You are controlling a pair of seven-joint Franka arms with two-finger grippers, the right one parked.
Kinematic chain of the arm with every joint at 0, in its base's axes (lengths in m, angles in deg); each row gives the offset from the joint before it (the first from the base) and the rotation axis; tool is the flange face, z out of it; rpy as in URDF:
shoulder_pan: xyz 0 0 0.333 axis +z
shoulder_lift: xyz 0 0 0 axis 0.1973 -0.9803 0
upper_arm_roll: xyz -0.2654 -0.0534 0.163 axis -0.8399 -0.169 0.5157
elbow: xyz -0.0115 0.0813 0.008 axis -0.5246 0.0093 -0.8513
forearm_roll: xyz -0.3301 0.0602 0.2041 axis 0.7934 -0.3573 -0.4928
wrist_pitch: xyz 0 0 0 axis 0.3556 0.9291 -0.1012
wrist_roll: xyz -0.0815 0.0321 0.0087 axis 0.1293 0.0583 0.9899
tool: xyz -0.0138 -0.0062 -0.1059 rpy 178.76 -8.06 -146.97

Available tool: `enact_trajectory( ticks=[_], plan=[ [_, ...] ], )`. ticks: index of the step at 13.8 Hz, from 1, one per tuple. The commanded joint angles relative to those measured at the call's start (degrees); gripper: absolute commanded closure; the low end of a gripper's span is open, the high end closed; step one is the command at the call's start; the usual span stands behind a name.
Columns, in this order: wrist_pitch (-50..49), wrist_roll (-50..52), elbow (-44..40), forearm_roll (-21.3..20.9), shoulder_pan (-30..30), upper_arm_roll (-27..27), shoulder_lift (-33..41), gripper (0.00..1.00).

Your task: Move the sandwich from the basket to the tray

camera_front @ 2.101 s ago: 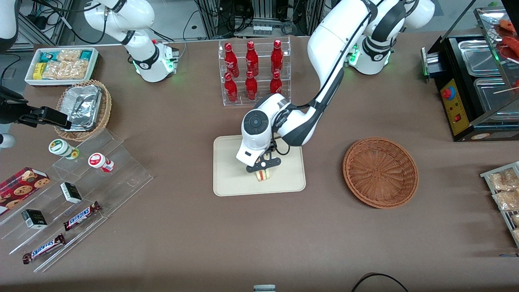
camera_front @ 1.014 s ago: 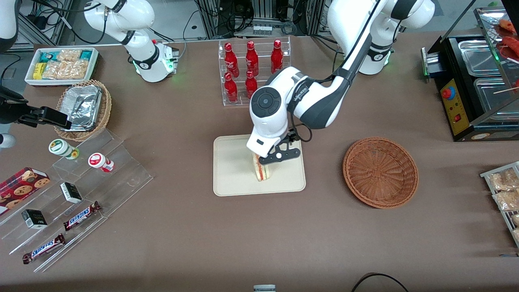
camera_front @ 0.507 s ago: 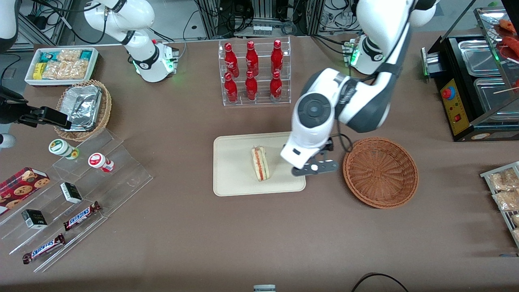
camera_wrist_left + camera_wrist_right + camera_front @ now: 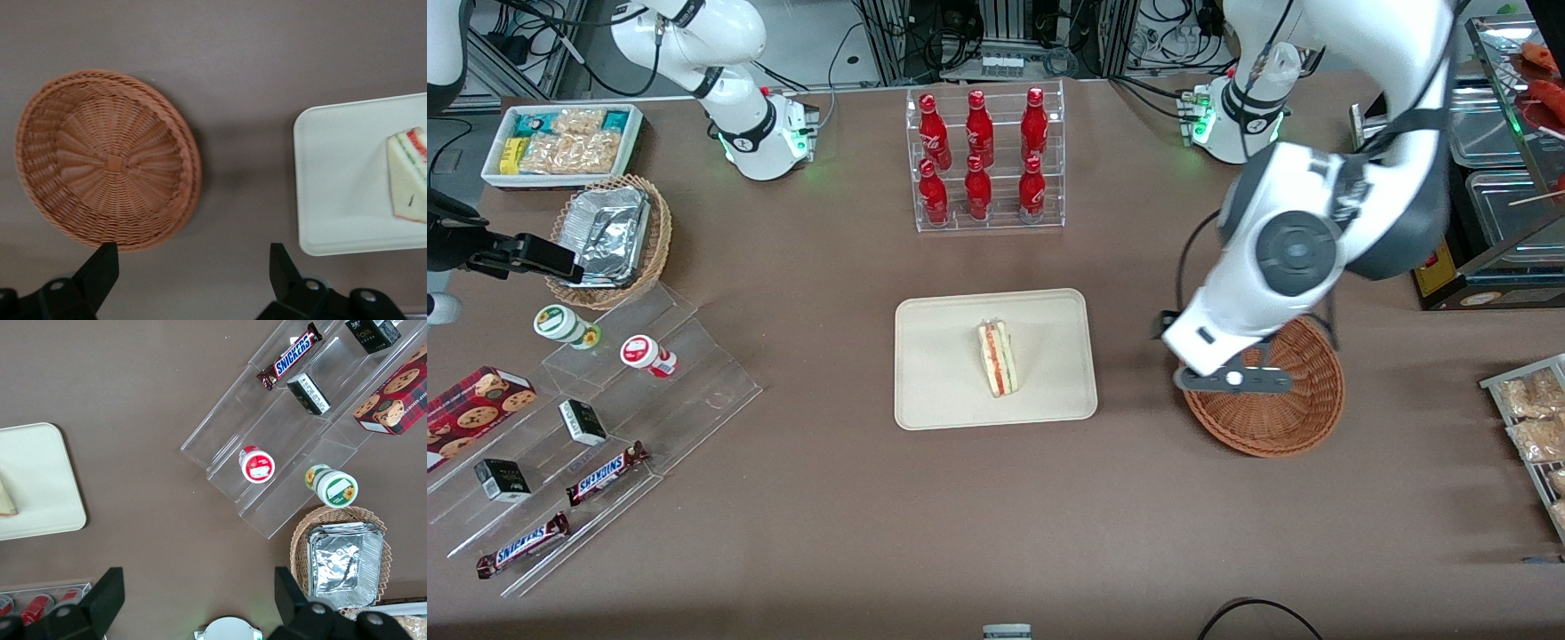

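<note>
The sandwich, a pale wedge with red and orange layers, lies on the cream tray with nothing touching it. It also shows in the left wrist view as the sandwich on the tray. The reddish-brown wicker basket holds nothing; its woven bottom is bare. My gripper hangs high over the basket's rim on the tray's side. The gripper is open, with only brown table between its black fingertips.
A clear rack of red bottles stands farther from the front camera than the tray. A black food warmer and packets sit at the working arm's end. A foil-filled tan basket, snack bin and acrylic steps lie toward the parked arm's end.
The gripper opened off the sandwich, leaving it on the tray. It then rose and swung toward the working arm's end until it hung over the basket's rim.
</note>
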Motion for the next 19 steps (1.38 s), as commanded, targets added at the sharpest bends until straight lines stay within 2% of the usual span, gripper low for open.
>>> enact_trajectory(
  ticks=[1, 4, 6, 15, 19],
  plan=[
    [-0.8, -5.2, 5.1, 0.6, 7.5, -4.3, 6.1, 0.00],
    [-6.5, -8.9, 5.0, 0.5, 17.7, -11.6, 9.2, 0.00],
    [-9.8, -10.9, 4.9, 0.5, 21.0, -12.5, 11.8, 0.00],
    [-18.6, -13.7, 5.1, 0.3, 25.3, -11.7, 19.9, 0.00],
    [-20.0, -13.7, 4.9, 0.4, 25.4, -9.1, 20.9, 0.00]
  ],
)
